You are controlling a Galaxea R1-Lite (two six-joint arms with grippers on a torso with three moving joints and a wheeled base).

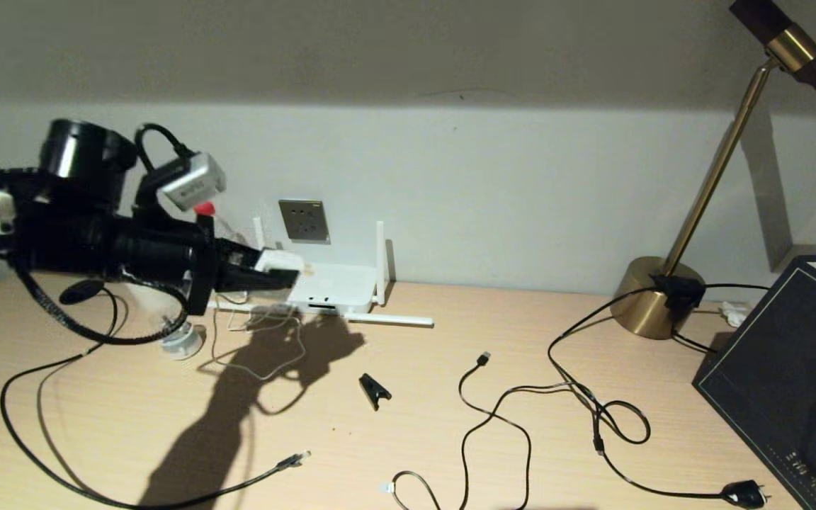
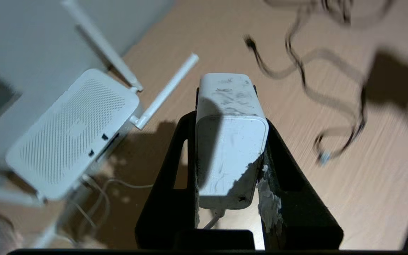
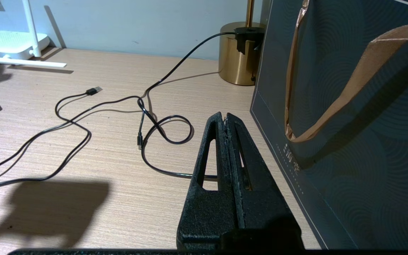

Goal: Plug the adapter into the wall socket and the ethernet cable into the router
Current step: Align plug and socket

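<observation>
Adapter (image 2: 230, 138) first: I have it clamped between the fingers of my left gripper (image 1: 277, 273), lifted off the desk (image 1: 450, 425) and held just over the near left part of the router (image 1: 333, 287), its thin white cord trailing down to the desk below. Up on the wall, the wall socket (image 1: 304, 219) sits a little above and slightly right of the adapter, close but not touching. So I judge the plugging-in step is under way, with the carry nearly done and the insertion not yet made. I cannot see the adapter's pins from any view, so I can't confirm they face the plate. Next I'd need to raise the adapter to socket height, square its face to the pin holes and push straight in, keeping clear of the router's upright antennas. Ethernet cable (image 1: 167, 489) lies untouched on the near left of the desk, its clear tip pointing toward the middle. My right gripper (image 3: 227, 122) is parked, clenched on nothing, beside the dark gift bag (image 3: 349, 106)
</observation>
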